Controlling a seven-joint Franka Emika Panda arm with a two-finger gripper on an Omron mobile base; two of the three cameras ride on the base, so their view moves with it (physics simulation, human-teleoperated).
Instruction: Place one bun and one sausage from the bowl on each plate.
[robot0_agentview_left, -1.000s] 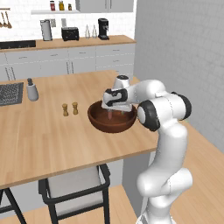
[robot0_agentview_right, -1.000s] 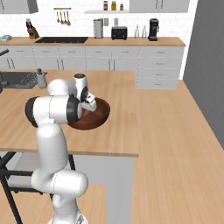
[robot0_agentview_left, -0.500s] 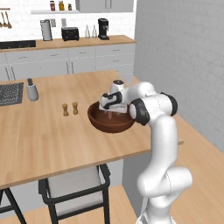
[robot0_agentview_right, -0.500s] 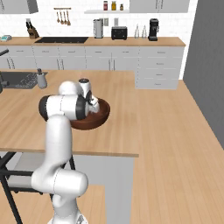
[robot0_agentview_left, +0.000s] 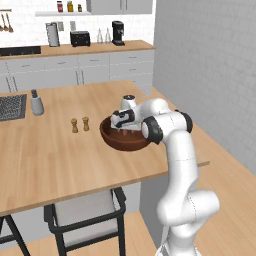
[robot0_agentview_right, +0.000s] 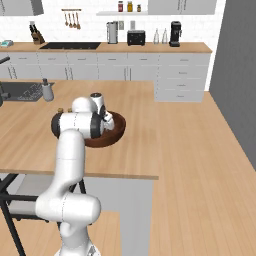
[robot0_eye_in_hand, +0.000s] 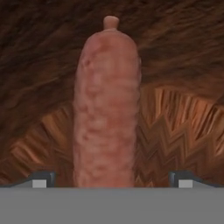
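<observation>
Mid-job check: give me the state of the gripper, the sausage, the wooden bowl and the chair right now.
gripper: open, lowered inside the bowl, fingertips either side of the sausage
sausage: lying in the bowl, not gripped
wooden bowl: upright on the island counter
chair: tucked under the counter edge

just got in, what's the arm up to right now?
The arm has its hand down inside the dark wooden bowl on the island counter. In the hand view a pink sausage lies on the bowl's floor between the two fingertips, which stand wide apart on either side of it. Nothing is gripped yet; it looks lined up to close on the sausage.
</observation>
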